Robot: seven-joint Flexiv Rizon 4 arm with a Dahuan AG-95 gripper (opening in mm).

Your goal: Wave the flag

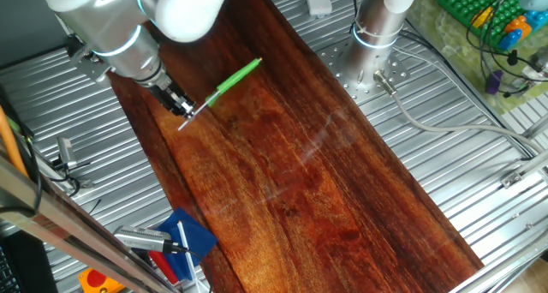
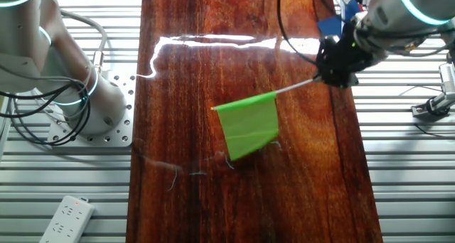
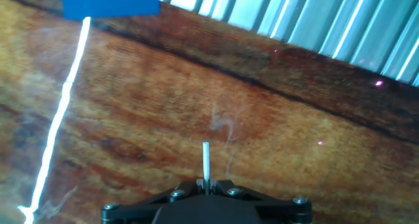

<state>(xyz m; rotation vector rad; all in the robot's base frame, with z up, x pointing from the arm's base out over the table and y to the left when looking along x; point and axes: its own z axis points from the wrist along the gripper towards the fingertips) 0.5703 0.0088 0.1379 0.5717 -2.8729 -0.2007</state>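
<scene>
My tool [image 2: 334,72] pinches the flag [image 2: 248,126] by its thin white stick above the glossy wooden tabletop [image 2: 213,200]. One fixed view shows only a green strip; the other reveals the full rectangular cloth.

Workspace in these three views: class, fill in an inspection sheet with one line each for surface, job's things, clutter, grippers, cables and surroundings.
Surface: dark wooden board lying on ribbed metal table; glare streak across it.
Job's things: green flag on a white stick, held out over the board.
Clutter: blue pad at the board's edge; power strip on the table.
Grippers: gripper, jaws shut on the stick; stick end shows between them in the hand view.
Cables: grey cable beside the board.
Surroundings: second arm's base; green brick plate.
</scene>
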